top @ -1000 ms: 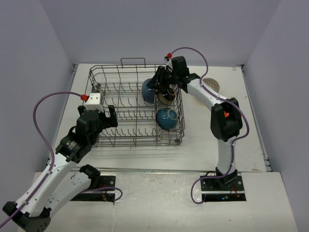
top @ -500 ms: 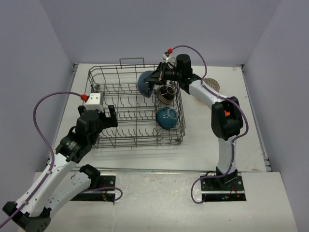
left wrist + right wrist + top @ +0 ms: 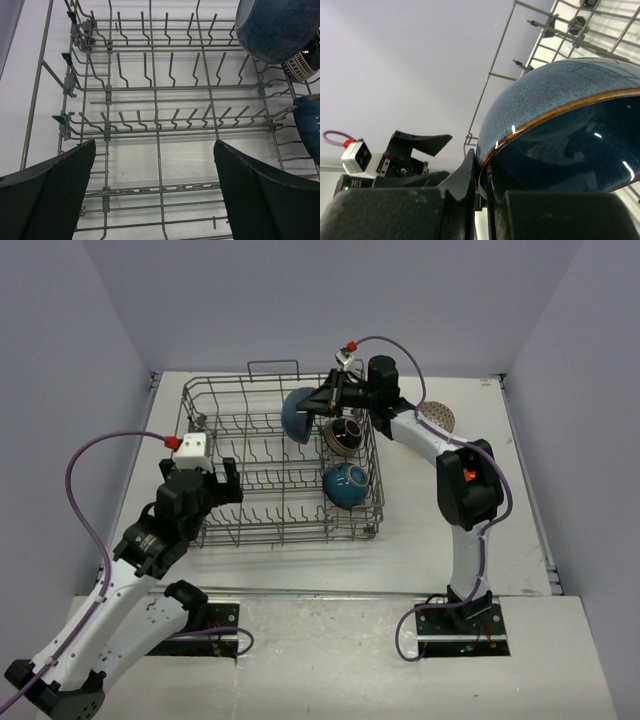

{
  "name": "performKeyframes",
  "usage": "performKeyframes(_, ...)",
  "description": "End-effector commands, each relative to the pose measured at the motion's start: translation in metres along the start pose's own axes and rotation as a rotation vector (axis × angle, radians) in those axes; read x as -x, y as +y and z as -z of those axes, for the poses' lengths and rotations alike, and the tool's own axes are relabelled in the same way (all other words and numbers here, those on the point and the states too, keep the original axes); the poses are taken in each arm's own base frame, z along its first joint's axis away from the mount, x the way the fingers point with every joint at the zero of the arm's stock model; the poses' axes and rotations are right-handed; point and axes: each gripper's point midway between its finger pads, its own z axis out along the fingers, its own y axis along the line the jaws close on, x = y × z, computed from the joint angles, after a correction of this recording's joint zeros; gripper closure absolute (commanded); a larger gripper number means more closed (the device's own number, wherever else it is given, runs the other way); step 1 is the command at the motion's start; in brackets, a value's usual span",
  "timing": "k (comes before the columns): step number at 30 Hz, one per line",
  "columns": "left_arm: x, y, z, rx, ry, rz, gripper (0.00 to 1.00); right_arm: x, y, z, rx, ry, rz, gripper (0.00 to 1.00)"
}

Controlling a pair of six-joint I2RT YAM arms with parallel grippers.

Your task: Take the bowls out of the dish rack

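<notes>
Dark blue bowl (image 3: pixel 297 412) hangs tilted over the dish rack's (image 3: pixel 262 476) far right part, near the bench's (image 3: pixel 420 540) far edge, rim pinched by the right end effector (image 3: pixel 322 402), while the left end effector (image 3: pixel 207 485) hovers open at the rack's near-left rim.

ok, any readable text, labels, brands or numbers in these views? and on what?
None: no words, numbers or brand marks can be read in any view.
The patterned bowl carries a geometric band, not lettering.
The held dark blue bowl and the dish rack show no markings.
</notes>
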Motion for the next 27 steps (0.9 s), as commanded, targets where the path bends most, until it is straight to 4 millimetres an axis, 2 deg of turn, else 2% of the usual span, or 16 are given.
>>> performKeyframes(1,0.015,0.005,0.002,0.022,-0.060,0.032,0.00,-0.019,0.047,0.005,0.120,0.070,0.028,1.00)
performKeyframes(3,0.016,0.007,0.003,0.031,-0.068,0.037,0.00,-0.020,0.059,0.009,0.141,0.074,0.044,1.00)
performKeyframes(11,0.019,0.011,0.004,0.044,-0.078,0.045,0.00,-0.029,0.137,0.029,0.253,0.091,0.179,1.00)
performKeyframes(20,0.018,0.013,0.003,0.056,-0.075,0.043,0.00,-0.034,0.201,0.053,0.321,0.089,0.279,1.00)
performKeyframes(21,0.018,0.013,0.003,0.057,-0.076,0.045,0.00,-0.034,0.218,0.061,0.331,0.075,0.315,1.00)
performKeyframes(22,0.018,0.014,0.004,0.059,-0.079,0.046,0.00,-0.029,0.222,0.066,0.322,0.046,0.365,1.00)
performKeyframes(23,0.017,0.014,0.003,0.061,-0.076,0.046,0.00,-0.024,0.220,0.070,0.268,0.019,0.331,1.00)
performKeyframes(24,0.018,0.014,0.004,0.063,-0.078,0.047,0.00,-0.018,0.241,0.085,0.251,-0.033,0.389,1.00)
performKeyframes(25,0.018,0.015,0.004,0.067,-0.079,0.049,0.00,-0.012,0.242,0.091,0.207,-0.081,0.478,1.00)
performKeyframes(26,0.018,0.015,0.004,0.068,-0.081,0.049,0.00,-0.011,0.231,0.098,0.105,-0.096,0.414,1.00)
performKeyframes(27,0.019,0.016,0.005,0.068,-0.085,0.052,0.00,0.001,0.237,0.107,0.044,-0.182,0.446,1.00)
